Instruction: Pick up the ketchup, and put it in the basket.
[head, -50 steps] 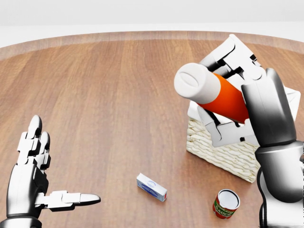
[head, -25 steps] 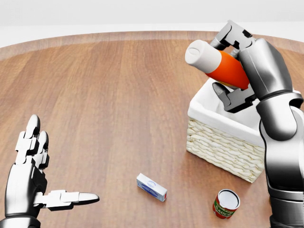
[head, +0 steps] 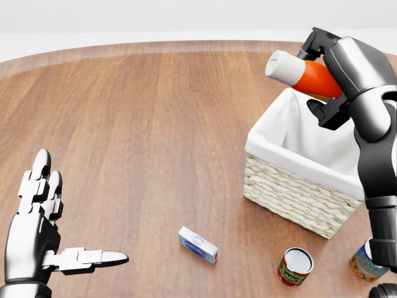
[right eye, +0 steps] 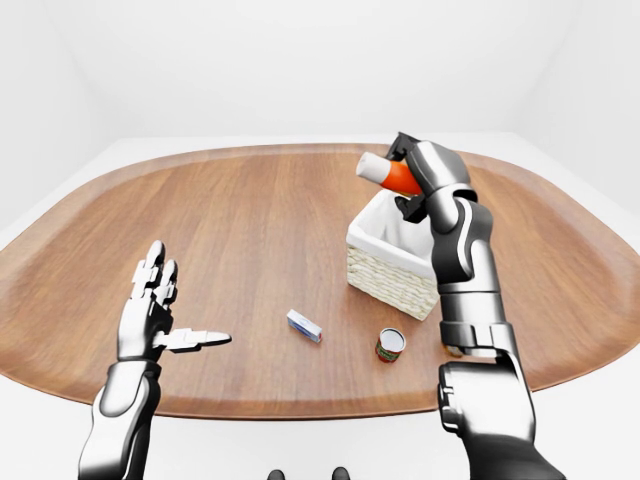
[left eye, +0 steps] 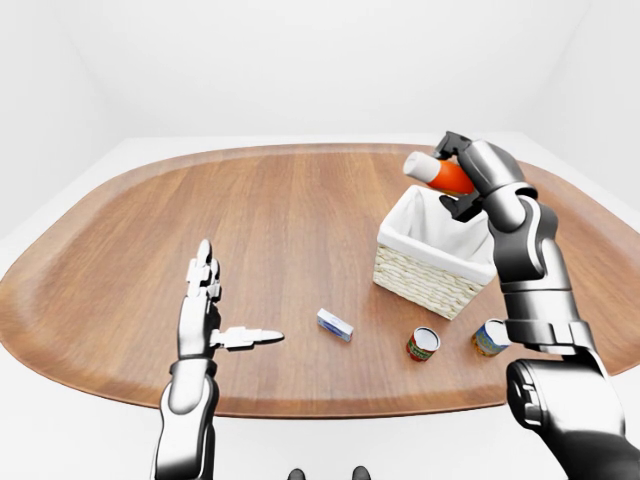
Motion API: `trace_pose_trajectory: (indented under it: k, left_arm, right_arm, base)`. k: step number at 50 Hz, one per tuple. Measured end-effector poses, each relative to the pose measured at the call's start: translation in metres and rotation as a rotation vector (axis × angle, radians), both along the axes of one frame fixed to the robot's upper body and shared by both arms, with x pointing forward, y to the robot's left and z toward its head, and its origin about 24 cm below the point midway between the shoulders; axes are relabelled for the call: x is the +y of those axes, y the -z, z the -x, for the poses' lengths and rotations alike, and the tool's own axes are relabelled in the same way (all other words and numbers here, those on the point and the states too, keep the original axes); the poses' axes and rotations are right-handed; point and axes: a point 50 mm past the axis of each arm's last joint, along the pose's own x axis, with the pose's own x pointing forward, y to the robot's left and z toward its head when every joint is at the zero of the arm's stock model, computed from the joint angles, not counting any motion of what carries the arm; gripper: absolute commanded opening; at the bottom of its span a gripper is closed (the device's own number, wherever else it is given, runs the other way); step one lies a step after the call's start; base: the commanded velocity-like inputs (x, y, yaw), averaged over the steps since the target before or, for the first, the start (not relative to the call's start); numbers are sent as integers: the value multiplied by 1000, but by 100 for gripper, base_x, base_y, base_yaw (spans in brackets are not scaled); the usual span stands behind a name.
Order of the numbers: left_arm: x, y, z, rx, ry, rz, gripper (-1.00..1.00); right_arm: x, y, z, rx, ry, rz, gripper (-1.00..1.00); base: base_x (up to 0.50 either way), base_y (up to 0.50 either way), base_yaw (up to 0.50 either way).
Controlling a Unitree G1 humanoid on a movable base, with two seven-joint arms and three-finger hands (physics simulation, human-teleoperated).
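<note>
Nearest, the left hand [head: 37,239] hovers low at the head view's left over the wooden desk [head: 136,124], its fingers [head: 93,256] spread wide and empty, placed as it was a second ago. Two cans stand near the bottom right: a red-labelled can [head: 295,266] and a second can [head: 367,261], which was hidden behind the right forearm a second ago and now shows. One small white-and-blue box [head: 198,244] lies flat between the left hand and the cans. One wicker basket [head: 291,192] with white lining sits just above the cans. Farthest, the right hand [head: 338,74] has carried the one ketchup [head: 304,73] up and rightward since the earlier frames; its fingers close round the red body, and the bottle hangs tilted above the basket's far rim, white cap pointing to the view's left.
</note>
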Motion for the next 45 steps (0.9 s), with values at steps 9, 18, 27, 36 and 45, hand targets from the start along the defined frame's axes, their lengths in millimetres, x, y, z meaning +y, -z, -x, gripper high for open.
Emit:
trace_pose_trajectory:
  k: [9,18,27,36,45]
  left_arm:
    - [0,-1,1,-2,1,1,100]
    - [0,-2,2,-3,1,3,100]
    - [0,-3,2,-6,1,5,100]
    - [1,-4,3,-8,1,7,100]
    - [1,-5,4,-10,1,8,100]
  right_arm:
    - [-10,8,-9,70,57,43,-100]
    - [-20,20,-17,125,114,64,-100]
    - [-25,32,-22,170,156,83,-100]
    - [-28,47,-28,208,178,101,-100]
    - [-28,63,-31,237,186,115,-100]
  base:
    - [0,0,0]
    - [0,0,0]
    - [0,0,0]
    - [0,0,0]
    - [0,0,0]
